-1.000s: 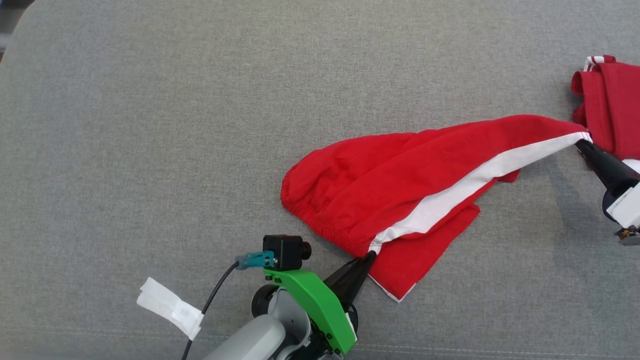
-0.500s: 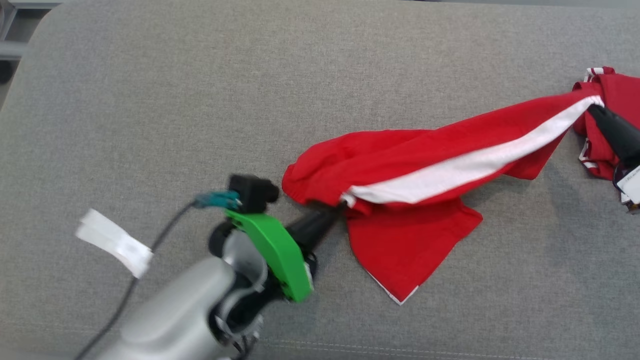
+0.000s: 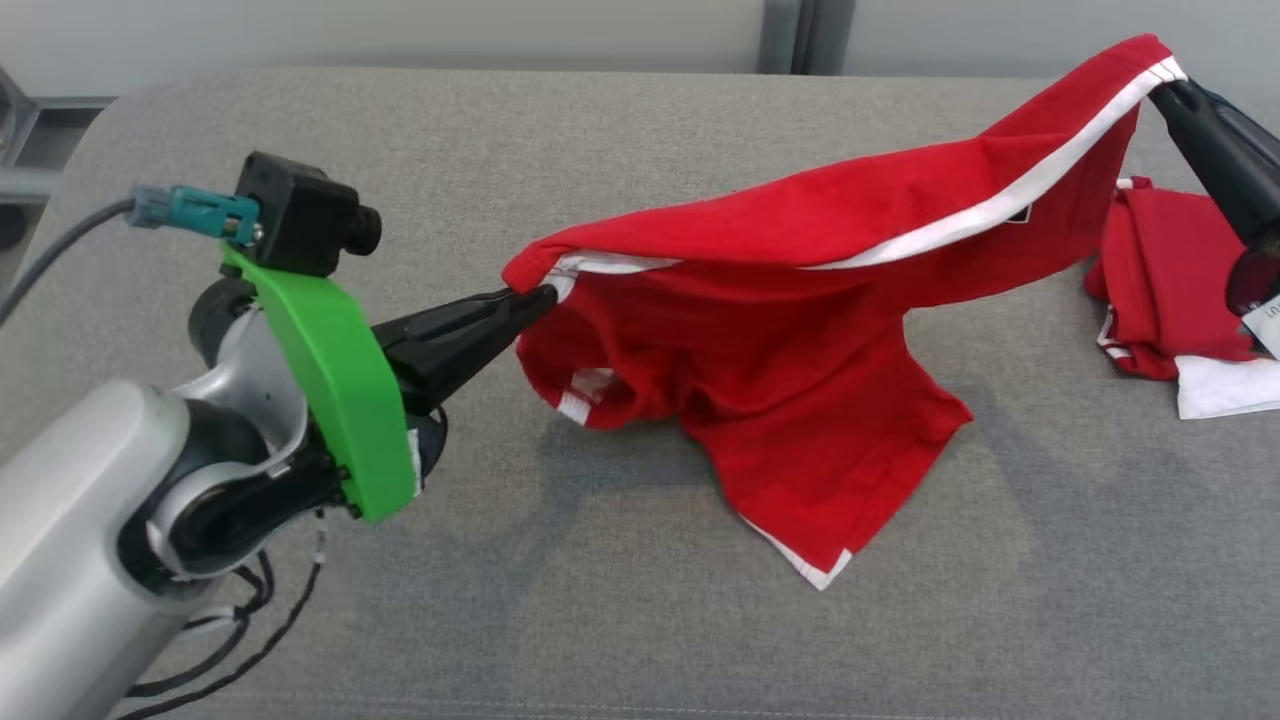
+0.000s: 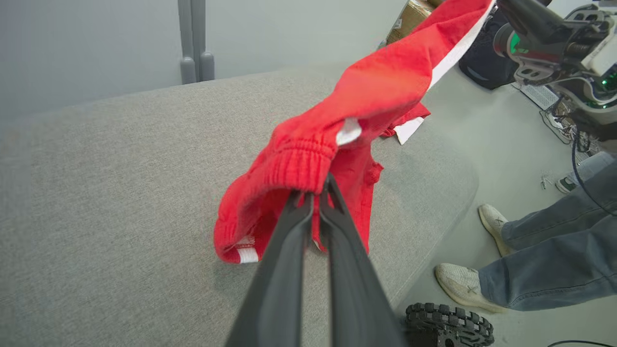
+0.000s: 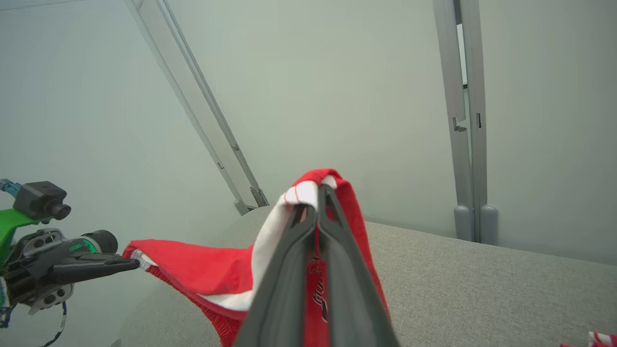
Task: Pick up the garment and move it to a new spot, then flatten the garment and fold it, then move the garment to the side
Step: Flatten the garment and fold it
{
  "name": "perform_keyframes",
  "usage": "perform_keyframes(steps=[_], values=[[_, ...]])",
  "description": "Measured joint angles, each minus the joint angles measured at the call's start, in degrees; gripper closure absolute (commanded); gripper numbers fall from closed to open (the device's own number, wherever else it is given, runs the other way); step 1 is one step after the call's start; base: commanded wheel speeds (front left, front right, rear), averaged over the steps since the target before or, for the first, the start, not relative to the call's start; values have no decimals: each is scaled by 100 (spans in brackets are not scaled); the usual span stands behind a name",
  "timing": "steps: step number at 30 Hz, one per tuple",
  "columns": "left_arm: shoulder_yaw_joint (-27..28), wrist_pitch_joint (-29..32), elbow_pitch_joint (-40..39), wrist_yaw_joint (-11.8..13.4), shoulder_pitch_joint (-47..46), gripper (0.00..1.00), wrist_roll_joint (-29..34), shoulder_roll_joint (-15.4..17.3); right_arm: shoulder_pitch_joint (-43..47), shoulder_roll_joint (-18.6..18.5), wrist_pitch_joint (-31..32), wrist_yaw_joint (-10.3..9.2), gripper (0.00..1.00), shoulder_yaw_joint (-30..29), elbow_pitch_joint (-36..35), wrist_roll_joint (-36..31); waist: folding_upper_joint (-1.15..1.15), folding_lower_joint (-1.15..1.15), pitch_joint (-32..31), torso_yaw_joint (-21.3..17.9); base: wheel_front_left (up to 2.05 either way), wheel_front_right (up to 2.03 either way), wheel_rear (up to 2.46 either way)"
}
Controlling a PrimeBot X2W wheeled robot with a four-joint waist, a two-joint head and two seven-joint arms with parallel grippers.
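The garment (image 3: 800,330) is a pair of red shorts with a white side stripe, lifted and stretched between both grippers above the grey cushion (image 3: 600,620). My left gripper (image 3: 540,297) is shut on the elastic waistband (image 4: 299,164) at the left end. My right gripper (image 3: 1165,88) is shut on the hem (image 5: 313,185) at the upper right, held higher than the left. One leg of the shorts hangs down, and its white-edged corner (image 3: 825,570) touches the cushion.
A second red and white garment (image 3: 1170,290) lies folded at the cushion's right edge. In the left wrist view a person's legs and shoes (image 4: 482,284) stand on the floor beside the cushion, near a black wheel (image 4: 448,327). A wall stands behind the cushion.
Both grippers have risen with the shorts, lifting them off the cushion; the right end went higher. The head camera has tilted up, so the whole scene shifted.
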Motion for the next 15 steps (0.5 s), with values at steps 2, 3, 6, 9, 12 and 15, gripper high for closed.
perform_keyframes(steps=[2,3,6,9,12,15], values=[[47,270,-401,-19,-115,100,-115,325,129,-140,-55,7,100,-153,-301,123,0,0,-90,-63,0,0,0],[107,415,-621,-22,-163,100,-202,491,174,-219,-88,7,100,-261,-449,201,0,0,-134,-100,0,0,0],[279,842,-1178,-16,-286,100,-523,901,298,-547,-101,7,100,-623,-898,420,0,0,-249,-229,0,0,0],[605,1156,-1605,156,-302,100,-1065,1209,465,-837,-91,7,100,-968,-1317,800,0,0,-344,-374,0,0,0],[987,1361,-1942,443,-357,100,-1674,1384,722,-1100,-29,-67,100,-1317,-1599,1229,0,0,-397,-525,0,0,0],[1272,1548,-2125,669,-429,100,-2123,1506,943,-1303,120,-227,100,-1504,-1696,1537,0,0,-364,-639,0,0,0]])
